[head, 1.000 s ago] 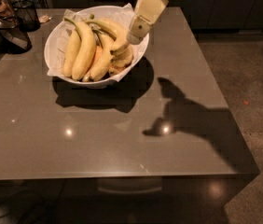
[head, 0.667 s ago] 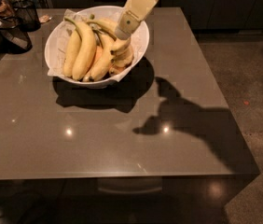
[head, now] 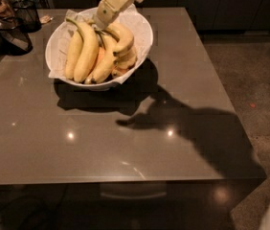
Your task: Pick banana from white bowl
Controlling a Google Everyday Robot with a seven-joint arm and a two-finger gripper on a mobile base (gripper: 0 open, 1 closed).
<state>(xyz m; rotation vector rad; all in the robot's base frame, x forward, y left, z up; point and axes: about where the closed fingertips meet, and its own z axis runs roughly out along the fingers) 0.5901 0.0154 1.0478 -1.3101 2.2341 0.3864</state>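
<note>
Banana [head: 121,38]: lies in the right half of the white bowl [head: 146,30], on top of the other fruit and leaning toward the right wall.
Long axis: arches from its stem end, near the bowl's middle at the back, out to the right and then down toward the near rim.
Gripper [head: 98,24]: comes down from above at the back of the bowl, with its tip low over the spot where the stems meet.
Gripper state: it is wide open, and it has hold of nothing.
Key relation: the body of the banana lies to the right of the gripper and a little toward the camera. Only the stem end is close beside the tip.
Neighbours: the straighter bunch [head: 84,54] lies just left of the gripper, so the tip sits between bunch and banana.
Judgement: the grasp probably calls for a move down and toward the camera onto the thick curve, across its axis.
Risk: closing at the stems could catch the bunch instead.
</note>
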